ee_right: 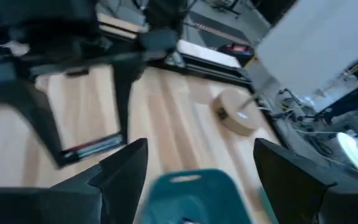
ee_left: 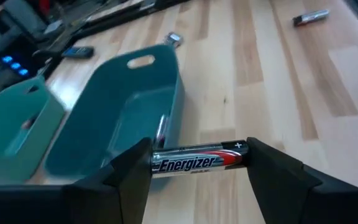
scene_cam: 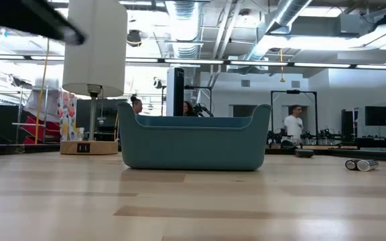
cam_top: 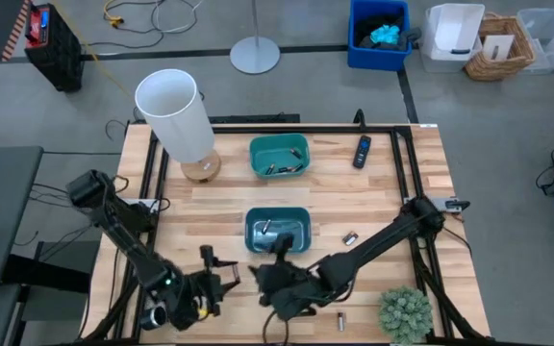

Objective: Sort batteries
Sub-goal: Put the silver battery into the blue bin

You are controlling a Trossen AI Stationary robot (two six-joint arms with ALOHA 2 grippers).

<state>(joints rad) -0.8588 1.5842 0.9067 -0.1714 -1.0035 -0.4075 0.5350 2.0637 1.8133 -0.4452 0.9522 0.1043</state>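
While right tool gapes, left tool clamps battery.

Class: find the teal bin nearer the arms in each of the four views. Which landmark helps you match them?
High view: near teal bin at table centre.
Low view: centre, broadside on.
Left wrist view: middle, past the fingers.
Right wrist view: bottom edge, between the fingers.
Landmark: the lamp base, which is also in the low and right wrist views.
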